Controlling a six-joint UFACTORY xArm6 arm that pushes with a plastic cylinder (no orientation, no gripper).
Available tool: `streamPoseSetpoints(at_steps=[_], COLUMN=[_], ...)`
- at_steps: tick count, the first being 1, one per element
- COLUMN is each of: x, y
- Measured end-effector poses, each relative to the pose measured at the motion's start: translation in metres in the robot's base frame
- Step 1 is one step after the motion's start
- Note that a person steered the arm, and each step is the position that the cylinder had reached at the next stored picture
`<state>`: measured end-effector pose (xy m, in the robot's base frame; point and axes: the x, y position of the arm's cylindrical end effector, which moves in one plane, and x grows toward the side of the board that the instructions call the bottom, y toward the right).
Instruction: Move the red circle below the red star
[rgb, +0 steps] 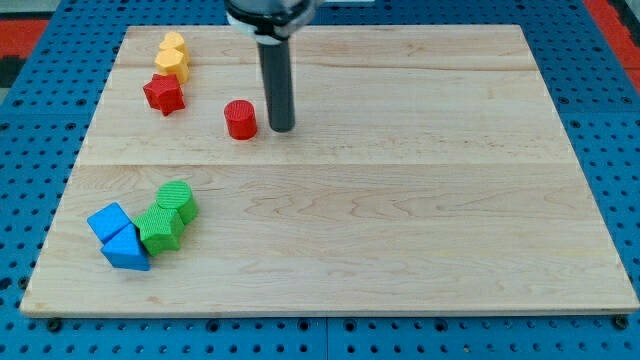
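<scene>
at 9 o'clock of my tip (283, 129), just beside it, sits the red circle (240, 119); red star (163, 95) lies at 10 o'clock beyond; tip is a bare rod, grasping nothing.

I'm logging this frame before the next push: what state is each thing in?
my tip: down on the board, just right of the red circle
red circle: upright, right of and slightly below the red star
red star: flat
yellow blocks: touching
green blocks: touching
blue blocks: touching
</scene>
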<state>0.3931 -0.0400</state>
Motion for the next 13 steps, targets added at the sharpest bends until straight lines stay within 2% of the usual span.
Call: streamPoseSetpoints(at_steps=[1, 2, 3, 4, 5, 6, 7, 9, 13], x=[0.002, -0.014, -0.028, -0.032, -0.025, 0.006, 0.012, -0.015, -0.018], y=[-0.013, -0.030, -0.014, -0.044, -0.071, -0.045, -0.048, -0.091, -0.122])
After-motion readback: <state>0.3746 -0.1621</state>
